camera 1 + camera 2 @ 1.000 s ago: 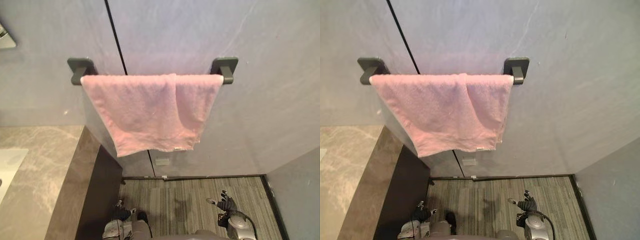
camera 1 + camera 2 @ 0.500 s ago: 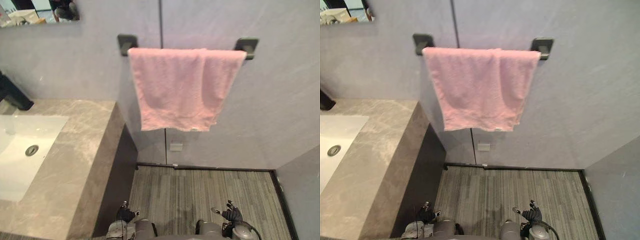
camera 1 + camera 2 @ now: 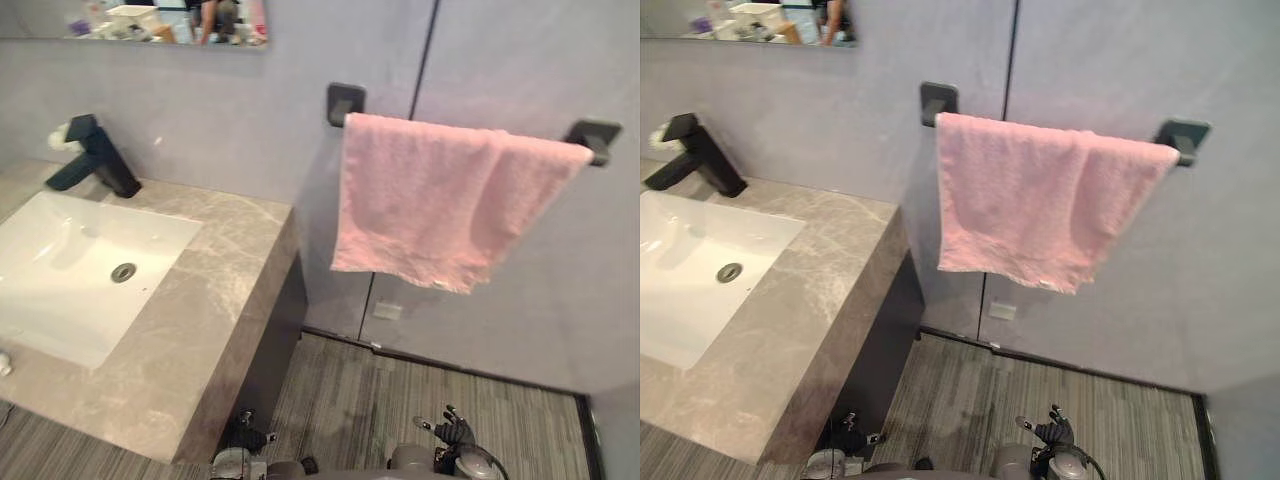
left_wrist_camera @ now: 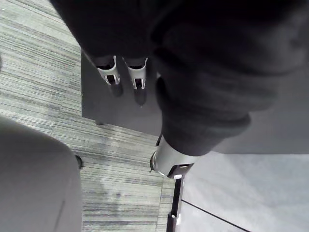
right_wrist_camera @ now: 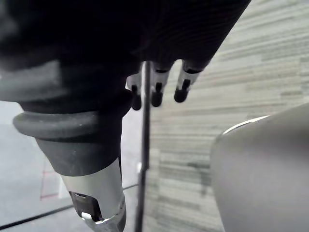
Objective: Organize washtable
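Bench (image 3: 215, 320): grey marbled stone, near left and running back to the wall. Its top looks almost bare, so by my reading there is little on it to tidy, or the tidying has not begun.
Left hand (image 3: 247, 435): low, near the floor, just beside the bench's dark side panel. Its fingers (image 4: 112, 72) hang straight and released, holding nothing. It looks parked, not reaching.
Right hand (image 3: 455, 432): low on the near right, well apart from the bench. Its fingers (image 5: 157, 89) are loose and spread, and it is empty too.
Floor (image 3: 400, 385): striped grey covering between the hands and the far wall.
Sink (image 3: 150, 228): white basin sunk into the bench top on the left, with its drain (image 3: 123, 271) near the middle. A small pale thing lies at its near left rim, too cut off to name.
Tap (image 3: 95, 160): black and angular, at the far edge of the sink with its spout over the basin. A white thing sits just behind it, and I cannot tell what it is.
Towel (image 3: 430, 205): pink, draped over the rail (image 3: 345, 103) on the far wall, right of the bench and clear of it. It hangs partly doubled and uneven along the bottom, so it is probably there to dry. It may want straightening.
Mirror (image 3: 130, 20): far left, above the tap, reflecting blurred items.
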Robot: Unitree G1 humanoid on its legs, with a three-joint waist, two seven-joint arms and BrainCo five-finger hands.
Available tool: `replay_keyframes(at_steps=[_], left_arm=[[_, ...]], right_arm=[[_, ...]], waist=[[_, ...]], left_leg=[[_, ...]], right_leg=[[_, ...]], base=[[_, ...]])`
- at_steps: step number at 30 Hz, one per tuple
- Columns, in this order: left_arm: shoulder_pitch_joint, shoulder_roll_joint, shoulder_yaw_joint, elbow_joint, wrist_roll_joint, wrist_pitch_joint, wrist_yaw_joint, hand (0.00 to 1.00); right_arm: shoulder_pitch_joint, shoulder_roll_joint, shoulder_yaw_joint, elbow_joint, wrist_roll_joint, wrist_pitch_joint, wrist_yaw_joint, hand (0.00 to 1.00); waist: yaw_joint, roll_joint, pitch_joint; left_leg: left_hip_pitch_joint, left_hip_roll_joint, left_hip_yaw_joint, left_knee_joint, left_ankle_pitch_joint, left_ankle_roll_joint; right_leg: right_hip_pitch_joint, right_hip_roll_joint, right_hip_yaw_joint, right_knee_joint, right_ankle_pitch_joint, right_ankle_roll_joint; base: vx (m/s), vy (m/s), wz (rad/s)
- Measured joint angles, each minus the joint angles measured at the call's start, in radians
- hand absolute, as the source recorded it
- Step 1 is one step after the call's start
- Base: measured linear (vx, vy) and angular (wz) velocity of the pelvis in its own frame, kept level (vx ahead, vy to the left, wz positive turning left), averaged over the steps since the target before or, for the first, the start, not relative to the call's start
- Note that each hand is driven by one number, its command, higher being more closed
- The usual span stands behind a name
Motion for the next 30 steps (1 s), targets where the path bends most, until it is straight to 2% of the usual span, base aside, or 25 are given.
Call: replay_keyframes(at_steps=[2, 3, 4, 6, 9, 11, 12, 13, 14, 15, 16, 17, 18, 19, 20, 21, 23, 25, 27, 30], left_arm=[[0.004, -0.009, 0.022, 0.0, 0.008, 0.0, 0.0, 0.0], [0.004, -0.006, 0.032, 0.001, 0.008, 0.002, 0.001, 0.0], [0.004, -0.002, 0.039, 0.001, 0.007, 0.002, 0.0, 0.0], [0.004, -0.003, 0.04, 0.0, 0.007, 0.002, 0.0, 0.0], [-0.002, -0.01, 0.069, -0.013, 0.006, 0.009, 0.002, 0.0], [-0.002, -0.017, 0.064, -0.061, 0.005, 0.008, 0.002, 0.0], [-0.008, -0.017, 0.062, -0.083, 0.005, 0.008, 0.003, 0.0], [-0.017, -0.02, 0.06, -0.082, 0.005, 0.012, 0.005, 0.0], [-0.009, -0.027, 0.057, -0.082, 0.005, 0.016, 0.006, 0.0], [-0.011, -0.03, 0.047, -0.083, 0.006, 0.018, 0.006, 0.0], [-0.013, -0.034, 0.016, -0.085, 0.007, 0.017, 0.006, 0.0], [-0.018, -0.018, 0.012, -0.091, 0.007, 0.016, 0.006, 0.0], [-0.032, -0.004, 0.0, -0.074, 0.008, 0.018, 0.004, 0.0], [-0.042, -0.01, -0.008, -0.049, 0.008, 0.02, 0.005, 0.0], [-0.054, -0.02, -0.026, -0.025, 0.013, 0.024, 0.001, 0.0], [-0.057, -0.016, -0.032, -0.014, 0.019, 0.025, 0.0, 0.0], [-0.049, -0.001, -0.051, -0.007, 0.031, 0.026, 0.001, 0.0], [-0.04, 0.007, -0.055, -0.006, 0.044, 0.029, 0.004, 0.0], [-0.029, 0.006, -0.062, -0.006, 0.049, 0.03, 0.003, 0.0], [-0.026, 0.005, -0.064, -0.007, 0.054, 0.032, 0.003, 0.0]], right_arm=[[-0.001, 0.011, 0.005, 0.0, -0.003, 0.0, 0.002, 0.0], [-0.009, 0.016, 0.006, 0.002, -0.006, 0.001, 0.003, 0.0], [-0.017, 0.017, 0.006, 0.011, -0.01, 0.001, 0.003, 0.0], [-0.02, 0.016, 0.005, 0.016, -0.011, 0.002, 0.003, 0.0], [-0.026, 0.021, 0.003, 0.029, -0.01, 0.006, 0.0, 0.0], [-0.028, 0.025, -0.008, 0.027, -0.01, 0.006, -0.005, 0.0], [-0.028, 0.029, -0.008, 0.022, -0.011, 0.006, -0.006, 0.0], [-0.032, 0.029, -0.008, -0.006, -0.012, 0.007, -0.008, 0.0], [-0.033, 0.027, -0.009, -0.037, -0.012, 0.009, -0.009, 0.0], [-0.033, 0.022, -0.01, -0.053, -0.012, 0.009, -0.01, 0.0], [-0.04, 0.017, -0.015, -0.059, -0.012, 0.009, -0.01, 0.0], [-0.036, 0.027, -0.015, -0.048, -0.012, 0.007, -0.01, 0.0], [-0.045, 0.027, -0.017, -0.043, -0.012, 0.004, -0.011, 0.0], [-0.057, 0.015, -0.025, -0.034, -0.012, 0.008, -0.013, 0.0], [-0.07, 0.001, -0.04, -0.031, -0.011, 0.012, -0.02, 0.0], [-0.074, 0.0, -0.049, -0.029, -0.01, 0.017, -0.026, 0.0], [-0.072, 0.012, -0.035, -0.026, -0.009, 0.019, -0.024, 0.0], [-0.077, 0.012, -0.023, -0.004, -0.009, 0.021, -0.024, 0.0], [-0.088, 0.011, -0.005, 0.025, -0.009, 0.026, -0.023, 0.0], [-0.077, 0.012, 0.005, 0.039, -0.008, 0.028, -0.023, 0.0]], waist=[[0.012, 0.0, -0.009], [0.02, -0.016, -0.021], [0.021, -0.016, -0.026], [0.02, -0.017, -0.026], [0.021, -0.025, -0.021], [0.018, -0.041, -0.011], [0.015, -0.047, -0.001], [0.018, -0.036, 0.011], [0.016, -0.021, 0.018], [0.013, 0.004, 0.023], [-0.009, 0.012, 0.027], [-0.024, -0.038, 0.007], [-0.016, -0.042, 0.013], [-0.016, -0.023, 0.02], [-0.021, 0.011, 0.033], [-0.026, 0.007, 0.037], [-0.027, 0.003, 0.034], [-0.03, 0.003, 0.034], [-0.03, 0.002, 0.033], [-0.041, -0.001, 0.032]], left_leg=[[-0.004, 0.004, -0.009, -0.001, 0.003, -0.004], [-0.017, 0.006, -0.015, -0.003, 0.007, -0.012], [-0.035, 0.007, -0.021, -0.01, 0.027, -0.036], [-0.046, 0.007, -0.032, -0.025, 0.049, -0.04], [-0.107, 0.0, -0.072, -0.034, 0.123, -0.041], [-0.16, -0.01, -0.048, -0.057, 0.234, -0.013], [-0.178, 0.013, 0.103, -0.035, 0.22, 0.019], [-0.197, 0.082, 0.339, 0.103, 0.122, 0.066], [-0.21, 0.139, 0.448, 0.2, 0.072, 0.089], [-0.225, 0.146, 0.483, 0.23, 0.075, 0.102], [-0.241, 0.132, 0.473, 0.192, 0.121, 0.126], [-0.233, 0.084, 0.456, 0.163, 0.097, 0.087], [-0.228, 0.132, 0.521, 0.329, -0.056, 0.067], [-0.202, 0.161, 0.521, 0.36, -0.096, 0.034], [-0.147, 0.16, 0.493, 0.28, -0.136, -0.02], [-0.133, 0.11, 0.487, 0.2, -0.102, 0.025], [-0.109, 0.061, 0.487, 0.121, -0.057, 0.041], [-0.106, 0.04, 0.497, 0.096, -0.044, 0.061], [-0.098, 0.004, 0.5, 0.031, -0.001, 0.079], [-0.087, -0.027, 0.465, -0.046, 0.038, 0.092]], right_leg=[[0.036, 0.014, 0.011, -0.061, -0.031, -0.005], [0.066, 0.022, 0.01, -0.12, -0.043, 0.0], [0.08, 0.028, -0.004, -0.171, -0.041, -0.001], [0.098, 0.03, -0.034, -0.217, -0.041, -0.001], [0.112, 0.029, -0.128, -0.249, -0.041, -0.001], [0.117, 0.015, -0.226, -0.243, -0.027, -0.022], [0.125, 0.008, -0.288, -0.248, -0.016, -0.04], [0.146, 0.017, -0.348, -0.236, -0.026, -0.056], [0.147, 0.029, -0.388, -0.198, -0.03, -0.064], [0.14, 0.039, -0.405, -0.144, -0.034, -0.068], [0.087, 0.034, -0.385, -0.075, -0.079, -0.081], [0.094, 0.009, -0.362, -0.226, -0.054, -0.108], [0.136, 0.006, -0.411, -0.292, -0.095, -0.04], [0.139, 0.014, -0.43, -0.288, -0.092, -0.036], [0.135, 0.009, -0.455, -0.262, -0.086, -0.028], [0.121, -0.013, -0.453, -0.252, -0.076, -0.015], [0.101, -0.04, -0.44, -0.247, -0.055, -0.007], [0.086, -0.054, -0.397, -0.248, -0.048, 0.002], [0.058, -0.068, -0.366, -0.243, -0.036, 0.022], [0.021, -0.064, -0.313, -0.201, -0.042, 0.009]], base=[[0.06, -0.116, 0.18], [0.02, -0.136, 0.22], [-0.01, -0.108, 0.26], [-0.03, -0.09, 0.39], [-0.08, -0.139, 0.98], [-0.12, -0.09, 1.83], [-0.08, -0.033, 2.04], [-0.05, 0.008, 1.84], [-0.03, 0.006, 1.44], [-0.1, 0.04, 1.7], [-0.08, 0.014, 1.93], [-0.06, 0.004, 2.15], [0.01, -0.007, 1.44], [-0.01, 0.103, 1.13], [-0.09, 0.209, 0.79], [-0.12, 0.238, 0.64], [-0.16, 0.212, 0.15], [-0.16, 0.175, -0.11], [-0.18, 0.12, -0.13], [-0.17, 0.037, 0.21]])
